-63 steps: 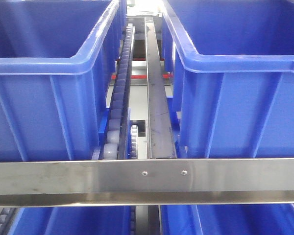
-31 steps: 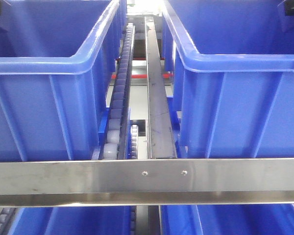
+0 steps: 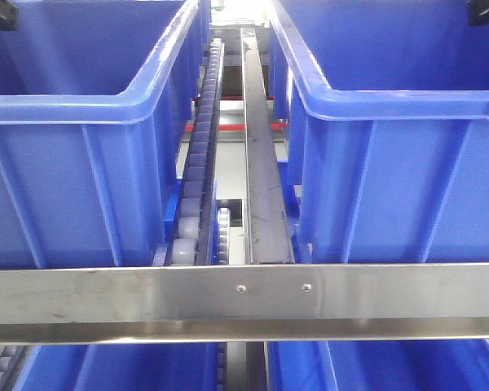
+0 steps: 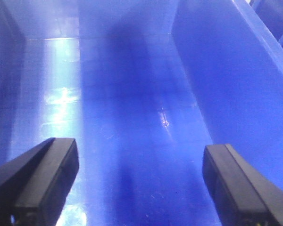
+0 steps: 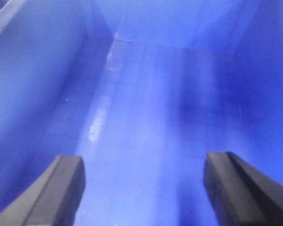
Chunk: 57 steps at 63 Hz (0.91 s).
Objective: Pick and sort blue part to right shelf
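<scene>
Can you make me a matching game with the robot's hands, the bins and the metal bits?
Things:
1. left hand
2. left blue bin
3. steel crossbar
4. roller track

Places or states:
A. runs across the front, below the bins
B. open, looking down at a bare blue bin floor
C. lies between the two upper bins, running away from the camera
D. sits on the left of the front view

Pairs: 1-B, 2-D, 3-A, 4-C

The front view is evenly and brightly lit from above, with glare washed along the steel rail [image 3: 244, 303] and the bin rims [image 3: 138, 106]. Both wrist views are rendered soft and hazy; pale reflections streak the left bin floor [image 4: 61, 99], crossed by a dark shadow band.
</scene>
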Motion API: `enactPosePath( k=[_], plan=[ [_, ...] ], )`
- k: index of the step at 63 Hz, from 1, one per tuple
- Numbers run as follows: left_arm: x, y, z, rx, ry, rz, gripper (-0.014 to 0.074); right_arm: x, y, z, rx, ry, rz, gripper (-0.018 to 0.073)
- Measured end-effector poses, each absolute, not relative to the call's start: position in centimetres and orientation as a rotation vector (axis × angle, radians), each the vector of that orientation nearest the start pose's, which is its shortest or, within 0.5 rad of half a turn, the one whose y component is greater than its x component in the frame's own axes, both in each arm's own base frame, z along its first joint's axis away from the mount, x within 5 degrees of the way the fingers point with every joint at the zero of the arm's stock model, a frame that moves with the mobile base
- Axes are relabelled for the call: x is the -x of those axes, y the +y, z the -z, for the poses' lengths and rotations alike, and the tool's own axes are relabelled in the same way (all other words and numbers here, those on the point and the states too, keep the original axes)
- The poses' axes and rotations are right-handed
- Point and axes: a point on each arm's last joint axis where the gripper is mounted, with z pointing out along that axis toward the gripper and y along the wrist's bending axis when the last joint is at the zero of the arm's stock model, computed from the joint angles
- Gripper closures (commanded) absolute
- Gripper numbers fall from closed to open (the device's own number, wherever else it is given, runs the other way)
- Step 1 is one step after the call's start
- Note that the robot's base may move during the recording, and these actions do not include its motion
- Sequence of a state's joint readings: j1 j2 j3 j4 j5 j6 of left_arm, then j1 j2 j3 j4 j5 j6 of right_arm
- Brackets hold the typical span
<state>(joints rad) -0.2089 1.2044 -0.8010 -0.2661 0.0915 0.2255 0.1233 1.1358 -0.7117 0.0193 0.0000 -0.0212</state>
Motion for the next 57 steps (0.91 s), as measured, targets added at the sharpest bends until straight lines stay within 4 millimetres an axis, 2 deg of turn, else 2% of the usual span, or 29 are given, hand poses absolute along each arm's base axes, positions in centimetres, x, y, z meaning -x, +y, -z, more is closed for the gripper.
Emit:
enactPosePath(
  k=[5, 12, 16, 25, 33, 44, 57],
  plan=[
    [-25.7, -5.7, -30.8, -0.183, 1.971, 0.185, 0.0027, -24.4, 3.0, -30.3, 0.119, 1.905, -0.082, -0.0065],
    [-25.7, -5.7, -30.7, -0.186, 1.981, 0.187, 0.0156, -24.2, 3.0, -30.4, 0.12, 1.906, -0.082, -0.0029],
    [-25.7, -5.7, -30.6, -0.187, 1.987, 0.188, 0.026, -24.0, 3.0, -30.6, 0.119, 1.903, -0.082, 0.0045],
    [-25.3, -5.6, -31.1, -0.186, 1.968, 0.19, 0.048, -23.6, 2.8, -31.1, 0.114, 1.882, -0.081, 0.0314],
    [-25.1, -5.6, -31.4, -0.186, 1.957, 0.191, 0.0473, -23.5, 2.8, -31.4, 0.114, 1.873, -0.081, 0.0514],
    [-25.1, -5.6, -31.5, -0.185, 1.955, 0.191, 0.0472, -23.2, 2.7, -31.7, 0.049, 1.862, -0.125, 0.0511],
    [-24.3, -5.4, -32.5, -0.183, 1.917, 0.194, 0.0472, -22.1, 1.3, -33.0, -0.06, 1.812, -0.135, 0.0511]
  ],
)
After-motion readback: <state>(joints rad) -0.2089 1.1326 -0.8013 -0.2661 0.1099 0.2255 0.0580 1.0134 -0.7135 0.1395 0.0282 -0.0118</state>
